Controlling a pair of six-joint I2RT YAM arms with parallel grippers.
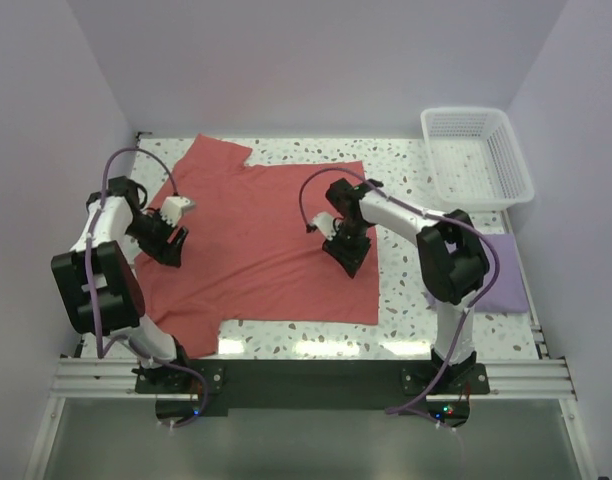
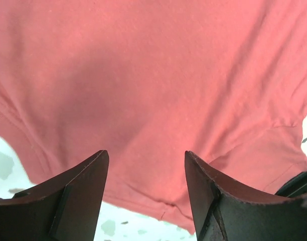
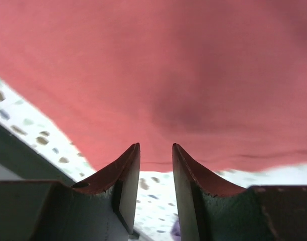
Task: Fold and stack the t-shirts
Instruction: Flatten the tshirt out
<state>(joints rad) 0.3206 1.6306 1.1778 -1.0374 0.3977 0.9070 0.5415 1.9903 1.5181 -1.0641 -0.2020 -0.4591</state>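
The salmon red t-shirt (image 1: 266, 230) lies spread flat on the speckled table (image 1: 406, 300), one sleeve pointing to the far left. Over its left side, my left gripper (image 1: 169, 245) stands open; the left wrist view shows wide jaws (image 2: 146, 153) with nothing between them above the red cloth (image 2: 153, 75) near its hem. My right gripper (image 1: 350, 255) hovers over the shirt's right side, near its right edge. Its jaws (image 3: 156, 145) are narrowly open and empty above the cloth (image 3: 168, 60). The lavender t-shirt (image 1: 508, 285) lies folded at the right edge, partly behind the right arm.
A white lattice basket (image 1: 476, 155) stands at the back right corner. Bare speckled table shows between the red shirt and the lavender one, and along the front edge. Walls close in the table on the left, back and right.
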